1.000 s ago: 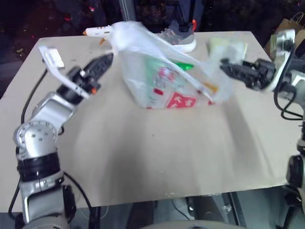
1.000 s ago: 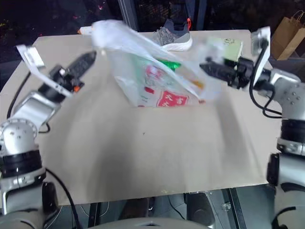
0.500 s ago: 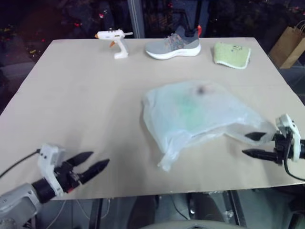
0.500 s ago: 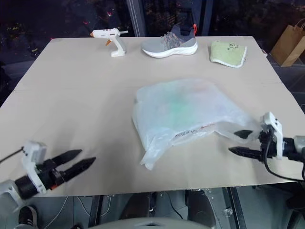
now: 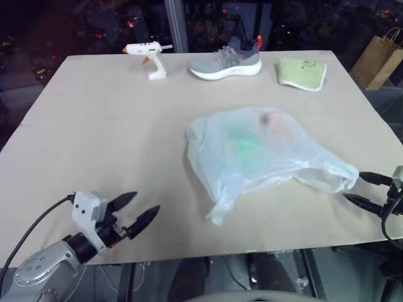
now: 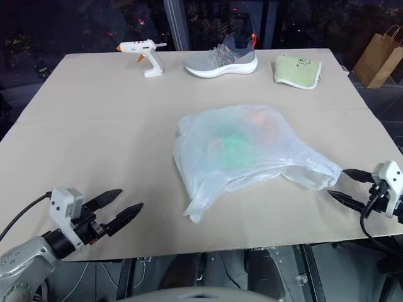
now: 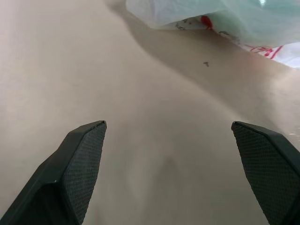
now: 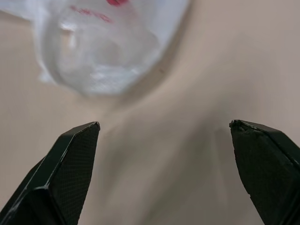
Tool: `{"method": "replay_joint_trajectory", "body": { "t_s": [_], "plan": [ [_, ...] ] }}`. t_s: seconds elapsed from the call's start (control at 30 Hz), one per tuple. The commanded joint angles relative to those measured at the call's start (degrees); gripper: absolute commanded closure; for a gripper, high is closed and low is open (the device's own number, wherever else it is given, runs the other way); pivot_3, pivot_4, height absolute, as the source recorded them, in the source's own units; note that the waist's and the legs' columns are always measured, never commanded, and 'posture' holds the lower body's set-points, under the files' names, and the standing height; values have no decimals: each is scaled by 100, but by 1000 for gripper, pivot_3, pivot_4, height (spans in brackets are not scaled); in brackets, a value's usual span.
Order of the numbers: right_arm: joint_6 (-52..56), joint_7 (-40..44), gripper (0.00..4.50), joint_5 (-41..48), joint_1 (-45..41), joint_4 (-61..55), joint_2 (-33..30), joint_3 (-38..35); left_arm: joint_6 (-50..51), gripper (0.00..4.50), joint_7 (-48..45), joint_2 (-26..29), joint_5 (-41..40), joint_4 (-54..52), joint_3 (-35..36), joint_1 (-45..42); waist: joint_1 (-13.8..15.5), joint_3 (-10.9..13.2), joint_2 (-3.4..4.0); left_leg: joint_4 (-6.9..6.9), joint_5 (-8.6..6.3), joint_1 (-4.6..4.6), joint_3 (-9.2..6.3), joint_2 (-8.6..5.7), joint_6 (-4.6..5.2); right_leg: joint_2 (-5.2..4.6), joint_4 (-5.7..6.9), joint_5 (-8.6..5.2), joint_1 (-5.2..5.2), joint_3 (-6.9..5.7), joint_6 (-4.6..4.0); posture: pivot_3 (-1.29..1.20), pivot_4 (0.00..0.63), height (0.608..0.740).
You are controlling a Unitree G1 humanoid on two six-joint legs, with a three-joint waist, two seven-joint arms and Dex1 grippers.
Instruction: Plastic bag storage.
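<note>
both grippers have let go and dropped low to the near edge of the table (image 5: 94, 126) since a second ago, when they held the plastic bag (image 5: 255, 154) up between them. the left gripper (image 5: 140, 211) hovers with its fingers spread wide and empty, well apart from the bag on its near left side. the right gripper (image 5: 364, 190) also stands wide and empty, just beside the bag's loop handle, not touching it. the bag now lies slumped flat on the table's middle, something green showing through it. beyond the bag, along the far edge, sit a glue gun (image 5: 148, 55), a grey shoe (image 5: 225, 61) and a green cloth (image 5: 302, 73).
</note>
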Motion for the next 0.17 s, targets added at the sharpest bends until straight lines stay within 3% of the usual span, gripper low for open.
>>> {"method": "replay_joint_trajectory", "body": {
  "t_s": [0.03,0.17],
  "plan": [
    [-364,50,0,-53,-121,497,-182,-253,-232,59,-93,-25,134,-2,-32,23,0,0,0,0,0,0,1,0,1,0,0,0,0,1,0,0,150,740],
    [-519,189,0,-33,-214,816,-217,-257,-364,59,-145,-61,245,50,-51,22,-7,0,0,0,-1,2,6,-1,1,0,1,0,0,6,0,0,150,740]
  ]
}}
